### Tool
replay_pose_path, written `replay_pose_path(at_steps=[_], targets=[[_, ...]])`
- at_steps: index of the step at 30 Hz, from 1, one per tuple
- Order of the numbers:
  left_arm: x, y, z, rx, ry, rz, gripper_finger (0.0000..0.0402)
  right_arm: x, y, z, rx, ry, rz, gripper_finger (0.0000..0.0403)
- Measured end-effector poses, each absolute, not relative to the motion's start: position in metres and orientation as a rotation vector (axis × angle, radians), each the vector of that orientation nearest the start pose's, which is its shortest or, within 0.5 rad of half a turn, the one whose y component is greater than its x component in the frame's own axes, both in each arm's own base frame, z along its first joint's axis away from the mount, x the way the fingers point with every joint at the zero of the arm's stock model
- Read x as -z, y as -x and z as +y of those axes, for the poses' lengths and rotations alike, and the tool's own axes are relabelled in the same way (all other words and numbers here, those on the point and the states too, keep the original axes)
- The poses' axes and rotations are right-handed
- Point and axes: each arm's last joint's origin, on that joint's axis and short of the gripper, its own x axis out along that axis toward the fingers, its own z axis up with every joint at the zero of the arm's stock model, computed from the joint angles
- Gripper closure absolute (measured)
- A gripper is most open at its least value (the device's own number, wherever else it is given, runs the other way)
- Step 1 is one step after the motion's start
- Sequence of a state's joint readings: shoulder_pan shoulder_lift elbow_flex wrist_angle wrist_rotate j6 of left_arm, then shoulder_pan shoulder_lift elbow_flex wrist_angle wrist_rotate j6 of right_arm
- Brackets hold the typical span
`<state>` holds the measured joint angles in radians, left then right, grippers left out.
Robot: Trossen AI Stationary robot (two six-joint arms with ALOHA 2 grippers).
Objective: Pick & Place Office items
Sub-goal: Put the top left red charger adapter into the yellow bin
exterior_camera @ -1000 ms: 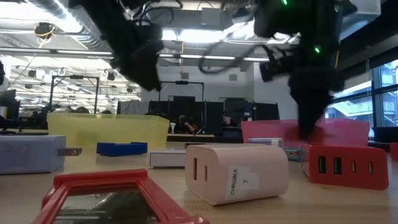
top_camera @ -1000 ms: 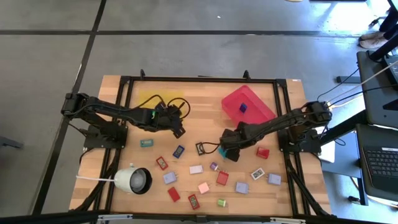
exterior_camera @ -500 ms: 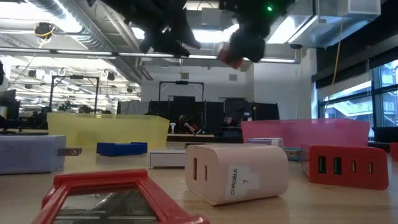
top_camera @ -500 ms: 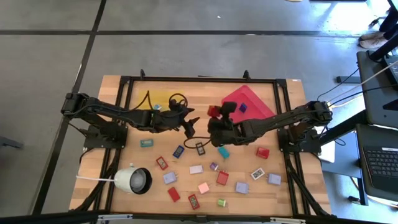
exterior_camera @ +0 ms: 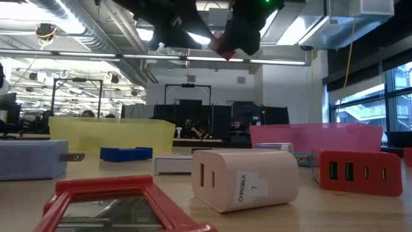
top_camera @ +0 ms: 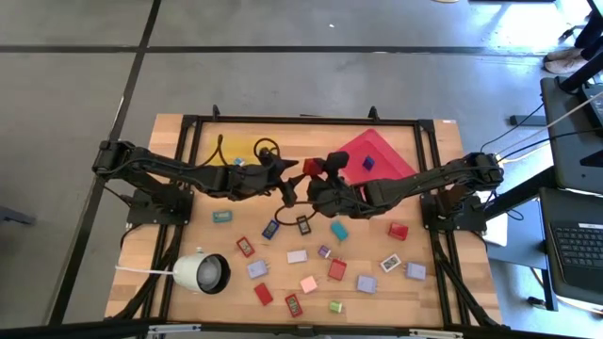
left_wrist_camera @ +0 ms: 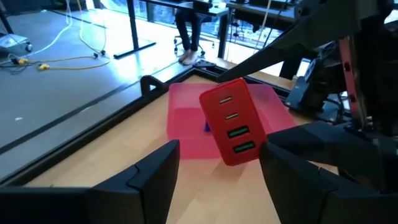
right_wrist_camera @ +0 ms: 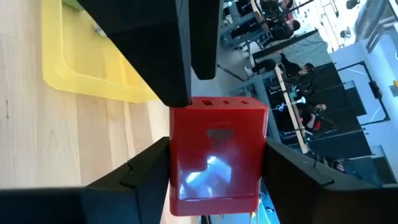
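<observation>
Handover step, mid-air over worktop centre: left gripper (top_camera: 290, 179) jaws apart, just short of the red block (right_wrist_camera: 217, 152), which is clamped in right gripper (top_camera: 320, 176) jaws. Next move likely: left jaws close on block before right releases; yellow tray (top_camera: 240, 151) lies far left.

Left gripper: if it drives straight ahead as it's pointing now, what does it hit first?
Probably the red charger block held up by the right gripper; it sits dead ahead of the open left gripper, though the depth between them is unclear.
</observation>
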<state>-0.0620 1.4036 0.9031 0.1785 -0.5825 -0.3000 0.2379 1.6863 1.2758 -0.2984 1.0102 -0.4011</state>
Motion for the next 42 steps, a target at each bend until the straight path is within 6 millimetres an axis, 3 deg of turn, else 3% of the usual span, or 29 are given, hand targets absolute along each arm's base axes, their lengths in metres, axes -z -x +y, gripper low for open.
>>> replay_pose_path(at_steps=[13,26,42], targets=[[-0.278,-0.311,-0.003,-0.497,0.205,0.154,0.0165,-0.270,-0.359,0.062,0.608,0.788,0.727,0.0177],[-0.278,-0.312,0.007,-0.445,0.357,0.136,0.0156,-0.276,-0.363,0.063,0.597,0.861,0.699,0.0176],[-0.277,-0.312,0.006,-0.429,0.390,0.137,0.0257,-0.276,-0.363,0.063,0.602,0.860,0.701,0.0176]])
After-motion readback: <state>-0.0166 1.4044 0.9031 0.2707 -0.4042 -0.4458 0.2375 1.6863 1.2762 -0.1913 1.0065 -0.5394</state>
